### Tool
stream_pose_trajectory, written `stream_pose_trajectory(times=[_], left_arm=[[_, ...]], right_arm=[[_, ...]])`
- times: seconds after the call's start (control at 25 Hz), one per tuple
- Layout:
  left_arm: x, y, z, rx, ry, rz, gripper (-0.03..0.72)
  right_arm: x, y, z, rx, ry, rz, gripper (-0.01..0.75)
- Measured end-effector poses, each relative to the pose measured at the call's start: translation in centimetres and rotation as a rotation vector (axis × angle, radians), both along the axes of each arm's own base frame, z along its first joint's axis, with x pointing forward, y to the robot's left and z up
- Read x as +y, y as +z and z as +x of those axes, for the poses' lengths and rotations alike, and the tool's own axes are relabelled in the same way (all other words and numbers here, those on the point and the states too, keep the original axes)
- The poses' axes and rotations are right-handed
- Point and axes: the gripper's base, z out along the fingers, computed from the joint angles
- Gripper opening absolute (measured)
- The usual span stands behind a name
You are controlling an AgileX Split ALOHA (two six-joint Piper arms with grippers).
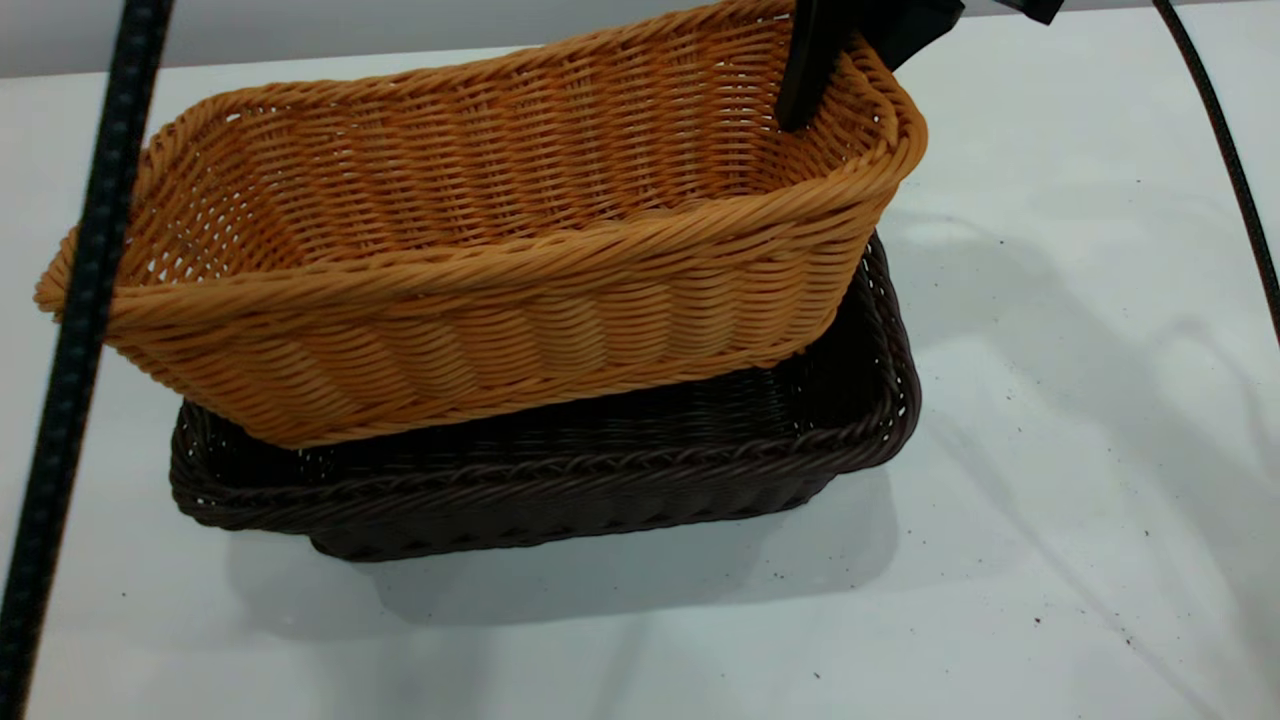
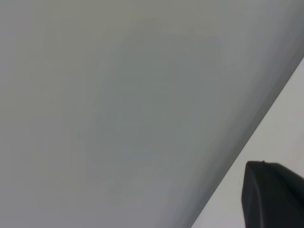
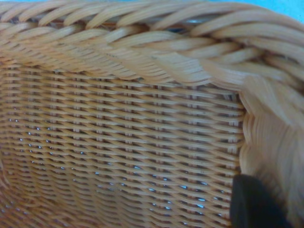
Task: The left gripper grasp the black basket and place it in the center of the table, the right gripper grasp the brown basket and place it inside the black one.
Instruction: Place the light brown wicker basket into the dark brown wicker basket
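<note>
I am pinching my right gripper (image 1: 815, 95) closed on the rim at two o'clock of the brown basket (image 1: 480, 240), light and stiff, hanging tilted over the black basket (image 1: 560, 480).

**Visible parts of the two arms.**
The right gripper (image 1: 815, 75) was matte black, one long flat finger (image 1: 803, 70) tapering to a blunt tip below a broader black body cut off by the frame's upper edge. A black braided cable (image 1: 75, 340) ran as a thick, ribbed line at the exterior view's left side; a thinner black cable (image 1: 1235, 170) curved at its right. The left wrist view showed only one black, rounded fingertip (image 2: 270, 194) of plain moulded finish.
</note>
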Motion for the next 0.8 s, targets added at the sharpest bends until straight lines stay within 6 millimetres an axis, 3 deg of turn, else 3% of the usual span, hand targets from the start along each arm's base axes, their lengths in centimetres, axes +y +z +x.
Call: stream_pose_trajectory(times=[0.32,0.8], left_arm=[[0.01,0.01,0.0,-0.001,0.001,0.001,-0.001],[0.01,0.01,0.0,-0.001,0.001,0.001,-0.001]], right_arm=[[-0.03,0.0,-0.15,0.014,0.008,-0.002,0.131],[-0.13,0.06,-0.31,0.03,0.024,-0.014,0.463]])
